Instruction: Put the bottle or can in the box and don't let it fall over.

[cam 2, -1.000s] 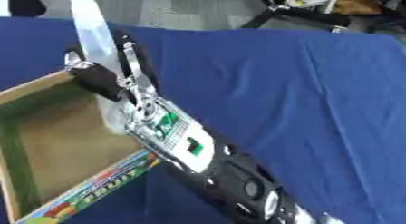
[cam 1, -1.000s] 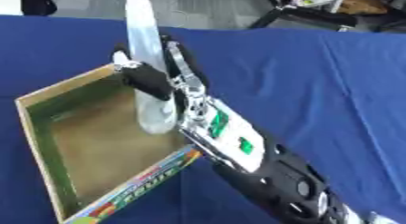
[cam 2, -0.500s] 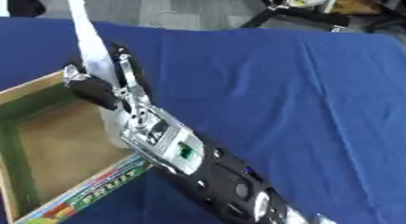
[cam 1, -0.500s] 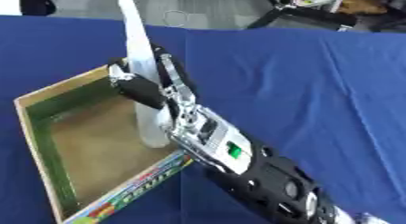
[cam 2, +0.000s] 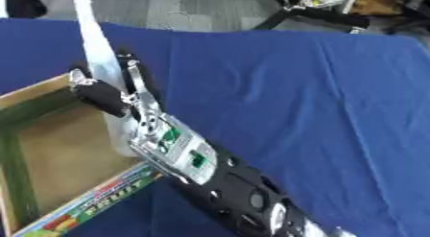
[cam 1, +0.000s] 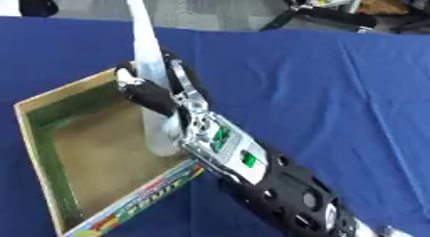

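Note:
A tall, pale translucent bottle (cam 1: 149, 63) stands upright with its base inside the open cardboard box (cam 1: 50, 159), close to the box's right wall. My right hand (cam 1: 160, 94) is shut on the bottle around its middle, the black fingers and thumb curled round it. The right arm runs down to the lower right corner. The bottle's top leaves the view at the upper edge. The left hand shows in neither view.
The box has a green inner lining, a brown floor and a colourful printed flap (cam 1: 143, 202) at its near edge. It lies on a blue tablecloth (cam 1: 336, 97). Black stands and gear (cam 1: 328, 10) are on the grey floor beyond the table's far edge.
My right hand has carried the bottle lower and deeper into the box; its base has gone from near the box's right rim down towards the brown floor.

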Controlling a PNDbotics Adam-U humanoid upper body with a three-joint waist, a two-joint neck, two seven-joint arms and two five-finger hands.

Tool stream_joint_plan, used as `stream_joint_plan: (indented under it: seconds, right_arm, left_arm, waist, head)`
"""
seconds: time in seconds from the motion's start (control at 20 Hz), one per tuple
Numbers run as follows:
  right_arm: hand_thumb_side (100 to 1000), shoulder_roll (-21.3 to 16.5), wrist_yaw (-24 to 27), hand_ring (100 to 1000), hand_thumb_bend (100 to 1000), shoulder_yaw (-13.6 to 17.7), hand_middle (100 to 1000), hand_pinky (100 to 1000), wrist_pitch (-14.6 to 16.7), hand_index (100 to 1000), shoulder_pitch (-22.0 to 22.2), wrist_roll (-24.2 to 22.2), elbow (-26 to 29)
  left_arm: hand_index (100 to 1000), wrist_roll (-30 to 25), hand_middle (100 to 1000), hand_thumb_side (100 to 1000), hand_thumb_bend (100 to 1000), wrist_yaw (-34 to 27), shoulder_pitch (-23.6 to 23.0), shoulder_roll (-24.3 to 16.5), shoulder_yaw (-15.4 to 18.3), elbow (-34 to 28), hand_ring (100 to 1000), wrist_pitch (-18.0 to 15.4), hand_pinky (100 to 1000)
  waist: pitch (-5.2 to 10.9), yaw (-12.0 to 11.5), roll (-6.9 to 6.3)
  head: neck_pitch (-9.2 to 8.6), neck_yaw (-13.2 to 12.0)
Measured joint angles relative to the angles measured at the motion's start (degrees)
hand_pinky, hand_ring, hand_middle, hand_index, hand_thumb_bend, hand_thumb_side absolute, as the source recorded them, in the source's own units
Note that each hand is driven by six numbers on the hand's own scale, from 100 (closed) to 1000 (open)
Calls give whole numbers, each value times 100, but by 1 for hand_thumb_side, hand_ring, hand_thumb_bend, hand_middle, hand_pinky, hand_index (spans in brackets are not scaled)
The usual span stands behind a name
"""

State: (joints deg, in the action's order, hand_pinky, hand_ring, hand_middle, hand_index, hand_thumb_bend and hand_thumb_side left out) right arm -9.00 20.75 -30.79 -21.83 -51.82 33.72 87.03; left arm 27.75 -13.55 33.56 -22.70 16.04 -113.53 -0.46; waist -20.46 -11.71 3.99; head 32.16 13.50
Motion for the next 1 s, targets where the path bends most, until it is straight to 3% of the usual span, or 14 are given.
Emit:
stream_joint_plan:
  seconds: [0.05, 0.15, 0.6, 0.7, 0.85, 1.0]
  right_arm:
    - [443, -22, -20, 1000, 100, -2, 1000, 1000, -30, 916, 5, -50, 49]
    - [477, -57, -116, 1000, 100, 2, 1000, 1000, -91, 1000, 19, -181, 173]
    - [490, -243, -581, 1000, 100, 196, 1000, 1000, -661, 1000, 48, -744, 785]
    - [458, -288, -646, 1000, 100, 219, 1000, 1000, -816, 1000, 48, -868, 861]
    - [292, -304, -673, 1000, 100, 218, 1000, 1000, -991, 1000, 66, -1143, 873]
    - [251, -305, -674, 1000, 100, 218, 1000, 1000, -1107, 1000, 99, -1463, 871]
  left_arm:
    - [805, -4, 1000, 647, 100, 1, -1, 0, -1, 0, 1000, 3, 1000]
    - [805, -13, 1000, 647, 100, 2, -9, 0, -2, -1, 1000, 9, 1000]
    - [805, -48, 1000, 645, 100, 9, -77, -5, -29, -2, 1000, 4, 1000]
    - [805, -53, 1000, 645, 100, 9, -82, -5, -29, -2, 1000, 9, 1000]
    - [805, -55, 1000, 646, 100, 9, -84, -5, -29, -2, 1000, 13, 1000]
    - [805, -55, 1000, 646, 100, 9, -85, -5, -29, -2, 1000, 13, 1000]
  waist:
    - [0, 4, 1]
    - [1, 18, 1]
    - [5, 78, -1]
    - [6, 82, -2]
    - [7, 84, -2]
    - [7, 85, -2]
  head:
    - [0, -6]
    - [0, -16]
    - [11, -39]
    - [27, -43]
    - [29, -46]
    - [32, -49]
